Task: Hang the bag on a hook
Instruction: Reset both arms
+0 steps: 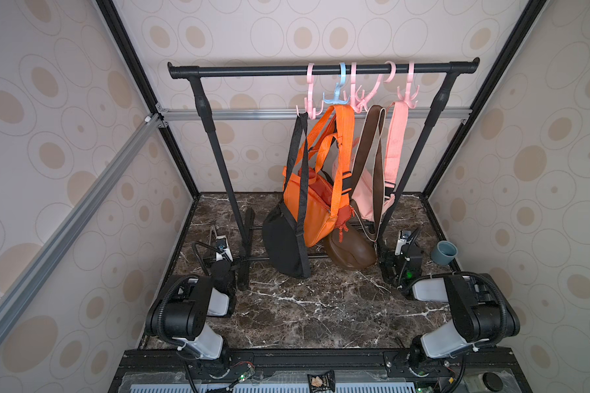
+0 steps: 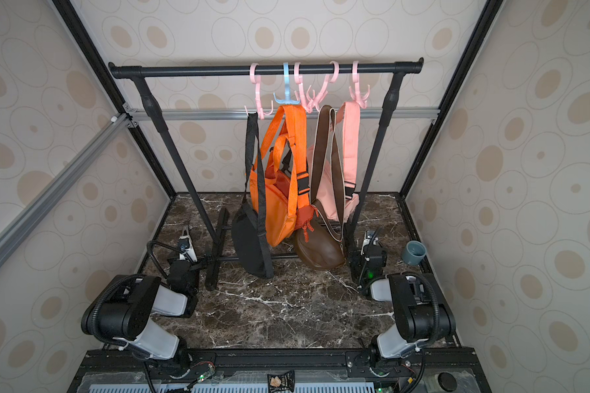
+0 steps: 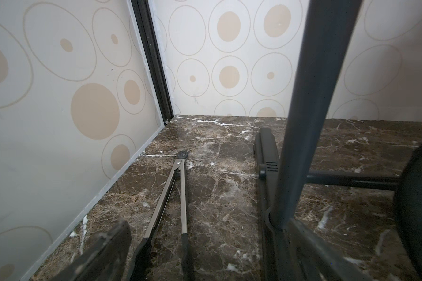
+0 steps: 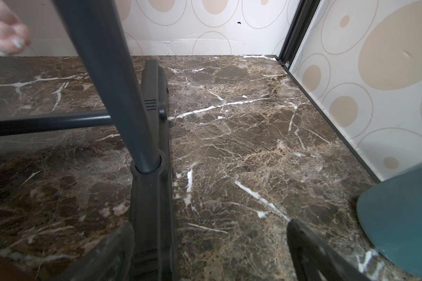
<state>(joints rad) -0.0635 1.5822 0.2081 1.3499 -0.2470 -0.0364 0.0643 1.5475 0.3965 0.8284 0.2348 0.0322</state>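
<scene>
Several bags hang from a black rail [image 1: 252, 71], seen in both top views. A black bag [image 1: 285, 245] hangs by its strap from the leftmost pink hook [image 1: 309, 105]. An orange bag [image 1: 307, 211] hangs on the blue hook [image 1: 336, 97]. A brown bag [image 1: 349, 251] and a pink bag [image 1: 368, 200] hang on pink hooks further right. My left gripper [image 1: 222, 253] rests low by the rack's left foot, open and empty [image 3: 205, 255]. My right gripper [image 1: 404, 241] sits by the right foot, open and empty [image 4: 208, 253].
Metal tongs [image 3: 178, 194] lie on the marble table [image 1: 321, 306] just ahead of the left gripper. A grey-blue cup [image 1: 444, 252] stands right of the right gripper. The rack's legs and crossbar stand close to both grippers. Patterned walls enclose three sides.
</scene>
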